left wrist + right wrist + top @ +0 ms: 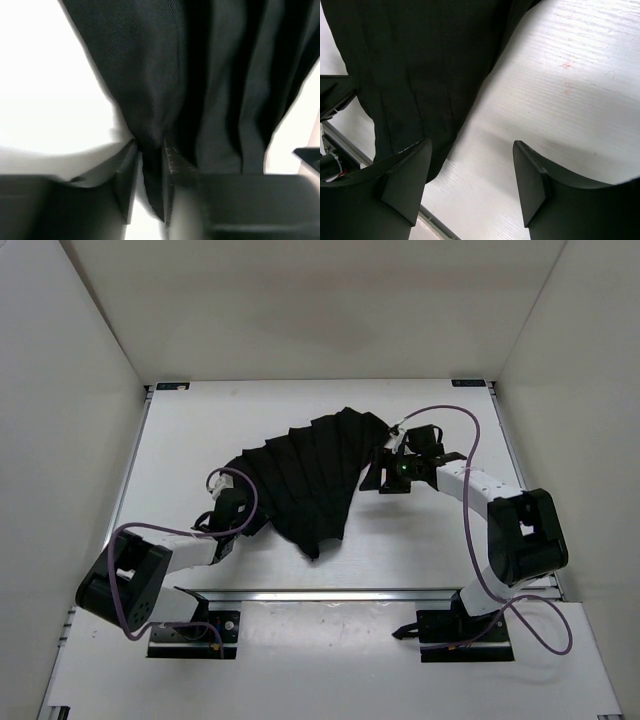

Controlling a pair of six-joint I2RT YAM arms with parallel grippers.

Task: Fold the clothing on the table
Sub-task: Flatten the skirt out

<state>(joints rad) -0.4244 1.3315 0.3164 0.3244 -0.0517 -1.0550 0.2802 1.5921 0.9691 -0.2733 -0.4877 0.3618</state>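
The clothing [310,475] is a black pleated, fan-shaped garment spread across the middle of the white table [420,550]. My left gripper [236,510] sits at the garment's left edge. In the left wrist view its gripper [150,165] has its jaws drawn close, with a fold of the black clothing [215,75] pinched between them. My right gripper [386,472] is at the garment's right edge. In the right wrist view that gripper [472,167] stands open over bare table [570,75]. Its left finger [407,177] overlaps the hem of the clothing [420,60], and nothing lies between the fingers.
A metal rail [350,595] runs along the table's near edge in front of the arm bases. White walls enclose the table on three sides. Purple cables [470,490] loop off both arms. A rail edge [342,140] shows at the left of the right wrist view.
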